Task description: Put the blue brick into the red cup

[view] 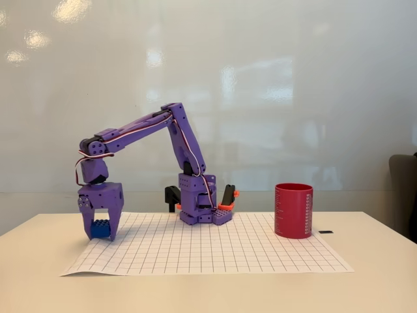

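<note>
Fixed view: the purple arm (150,127) reaches to the picture's left, its gripper (101,229) pointing down at the left edge of the grid sheet (208,251). The fingers stand on either side of the blue brick (100,228), clamped on it. The red cup (293,210) stands upright at the sheet's right side, well apart, with bare sheet between. The cup's pale markings are unreadable.

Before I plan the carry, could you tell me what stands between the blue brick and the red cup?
In the fixed view, the arm's purple base stands between the blue brick and the red cup, set farther back on the grid sheet.
</note>
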